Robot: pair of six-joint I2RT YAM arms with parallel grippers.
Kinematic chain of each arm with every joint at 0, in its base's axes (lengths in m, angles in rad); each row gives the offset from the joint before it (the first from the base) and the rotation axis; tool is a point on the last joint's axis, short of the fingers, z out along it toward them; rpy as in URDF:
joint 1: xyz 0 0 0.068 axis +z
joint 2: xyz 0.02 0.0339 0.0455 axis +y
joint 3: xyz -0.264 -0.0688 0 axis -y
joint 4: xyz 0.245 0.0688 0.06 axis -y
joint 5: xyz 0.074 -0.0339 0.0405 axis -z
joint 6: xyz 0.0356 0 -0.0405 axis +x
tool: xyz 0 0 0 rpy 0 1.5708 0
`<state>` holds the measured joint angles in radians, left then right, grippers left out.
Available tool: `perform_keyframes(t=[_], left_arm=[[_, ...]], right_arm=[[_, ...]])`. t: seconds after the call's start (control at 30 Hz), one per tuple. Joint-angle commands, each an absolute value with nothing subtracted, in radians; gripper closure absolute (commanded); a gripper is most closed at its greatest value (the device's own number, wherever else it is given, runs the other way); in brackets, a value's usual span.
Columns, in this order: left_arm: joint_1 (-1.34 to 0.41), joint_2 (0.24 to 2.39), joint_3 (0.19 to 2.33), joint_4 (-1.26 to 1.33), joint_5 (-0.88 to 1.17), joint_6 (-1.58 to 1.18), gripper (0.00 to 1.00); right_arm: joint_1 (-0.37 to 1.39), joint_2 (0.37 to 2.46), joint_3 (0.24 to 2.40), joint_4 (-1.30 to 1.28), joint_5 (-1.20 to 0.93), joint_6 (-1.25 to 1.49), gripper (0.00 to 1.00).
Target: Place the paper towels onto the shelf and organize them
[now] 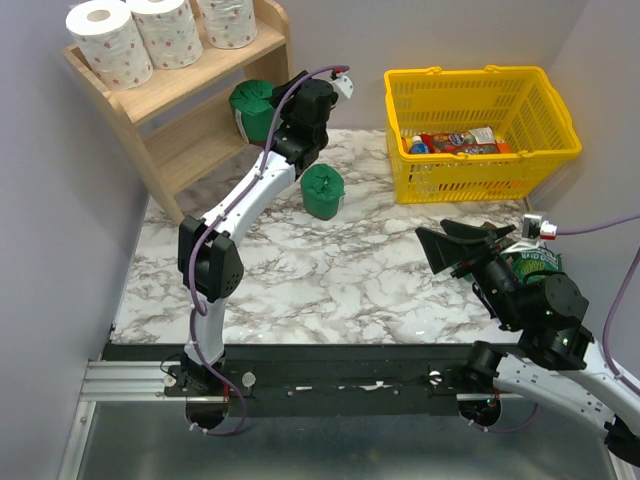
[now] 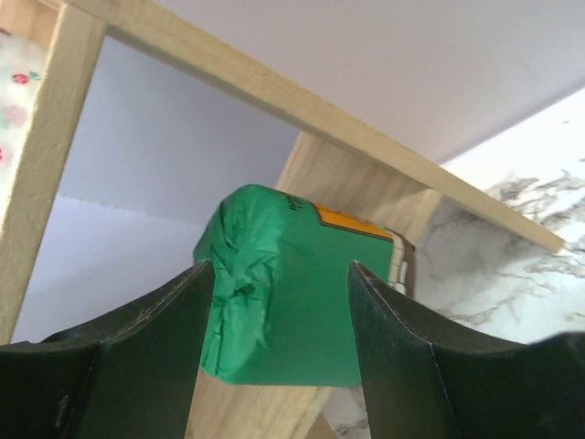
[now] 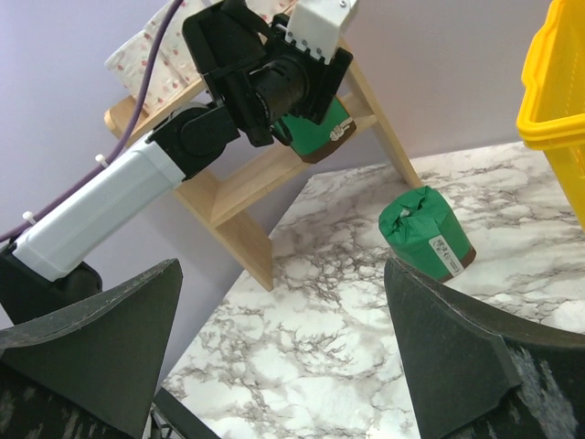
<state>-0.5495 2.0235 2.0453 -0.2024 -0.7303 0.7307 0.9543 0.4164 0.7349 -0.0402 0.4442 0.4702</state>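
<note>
Wood shelf (image 1: pixel 172 92) sits in the far left corner. Its top tier has three white spotted rolls (image 1: pixel 165 30) standing on end in a row, hollow cores pointing up. Down on the lower tier there's a green roll (image 2: pixel 274 302) standing on end. In the left wrist view its long axis runs left to right, crimped end facing left, orange label on the upper side. The left gripper (image 2: pixel 279 265) is poked into that tier with its jaws partway apart, both fingertips in front of the roll. Honestly can't tell if the pads are touching it or not. Just right of the shelf, a second green roll (image 1: pixel 322 190) stands on end on the marble table (image 1: pixel 330 285), crimped end up, brown end down, well apart from both grippers. Further right is the yellow mesh basket (image 1: pixel 480 78) with snack packets (image 1: pixel 455 142) in it. At the near right, the right gripper (image 1: pixel 432 250) hovers over the table with jaws spread wide and nothing between them, pointing left toward the standing roll.
</note>
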Motion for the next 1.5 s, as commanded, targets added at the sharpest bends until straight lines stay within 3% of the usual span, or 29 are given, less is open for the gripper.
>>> perform_keyframes(t=[0.0,0.17,0.27,0.3,0.4,0.7,1.23,1.47], left_arm=[[-0.569,1.941,1.997,-0.233,-0.686,0.681,0.32],[-0.595,1.864,1.906,-0.285,-0.632,0.626,0.39],[-0.609,1.822,1.836,-0.29,-0.627,0.612,0.53],[-0.604,1.816,1.823,-0.29,-0.632,0.611,0.61],[-0.589,1.809,1.776,-0.299,-0.67,0.611,0.66],[-0.496,1.825,1.758,-0.259,-0.7,0.584,0.67],[-0.411,2.097,2.026,-0.216,-0.692,0.646,0.67],[-0.431,2.07,2.082,-0.299,-0.692,0.586,0.64]], right_arm=[[0.954,0.39,0.746,-0.041,0.451,0.476,0.0],[0.954,0.377,0.744,-0.041,0.434,0.483,0.0],[0.954,0.37,0.741,-0.044,0.43,0.492,0.0],[0.954,0.368,0.741,-0.046,0.426,0.498,0.0],[0.956,0.359,0.744,-0.051,0.417,0.505,0.0],[0.956,0.353,0.753,-0.06,0.426,0.502,0.0],[0.954,0.449,0.801,-0.055,0.477,0.465,0.0],[0.956,0.451,0.802,-0.055,0.422,0.486,0.0]])
